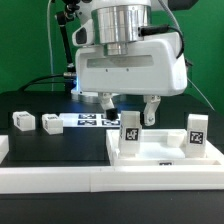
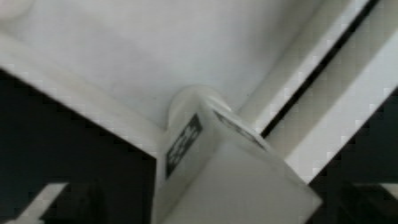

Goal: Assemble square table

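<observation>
The square table's white slab lies flat at the exterior view's right. Two white tagged legs stand upright on it, one near its left corner and one further right. My gripper hangs right over the left leg, open, with a finger on each side of the leg's top and a gap to both. In the wrist view that leg points up at the camera, standing near the slab's edge. Two more loose legs lie on the black table at the left.
The marker board lies flat on the table behind the slab, between the loose legs and the gripper. A long low white barrier rail runs along the front edge. Cables hang behind the arm.
</observation>
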{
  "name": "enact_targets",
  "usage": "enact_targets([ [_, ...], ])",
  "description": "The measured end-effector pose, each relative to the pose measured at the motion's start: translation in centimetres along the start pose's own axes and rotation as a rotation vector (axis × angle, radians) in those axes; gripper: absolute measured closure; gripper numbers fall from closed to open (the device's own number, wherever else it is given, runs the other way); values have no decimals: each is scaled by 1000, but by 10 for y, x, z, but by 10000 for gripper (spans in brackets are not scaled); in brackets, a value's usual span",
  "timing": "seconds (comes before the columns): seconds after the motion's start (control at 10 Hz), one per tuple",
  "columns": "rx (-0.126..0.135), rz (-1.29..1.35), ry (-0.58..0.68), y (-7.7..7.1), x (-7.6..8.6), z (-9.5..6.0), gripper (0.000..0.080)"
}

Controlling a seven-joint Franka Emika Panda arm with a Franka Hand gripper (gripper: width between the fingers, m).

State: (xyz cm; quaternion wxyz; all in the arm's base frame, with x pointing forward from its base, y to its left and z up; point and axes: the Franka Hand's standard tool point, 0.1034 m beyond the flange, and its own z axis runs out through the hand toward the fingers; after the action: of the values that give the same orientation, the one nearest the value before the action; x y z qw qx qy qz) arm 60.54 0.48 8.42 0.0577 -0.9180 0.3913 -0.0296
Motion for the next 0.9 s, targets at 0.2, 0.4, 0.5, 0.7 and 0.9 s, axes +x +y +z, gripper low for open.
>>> enact_targets([
  [0.2, -4, -168, 12, -3, -5, 2, 150],
  [0.4, -22, -358, 25, -7, -15, 5, 150],
  [0.5, -23, -444, 23, -6, -15, 6, 150],
  [0.7, -43, -629, 24, -4, -14, 7, 150],
  [0.9, -51, -757, 31, -4, -5, 2, 150],
])
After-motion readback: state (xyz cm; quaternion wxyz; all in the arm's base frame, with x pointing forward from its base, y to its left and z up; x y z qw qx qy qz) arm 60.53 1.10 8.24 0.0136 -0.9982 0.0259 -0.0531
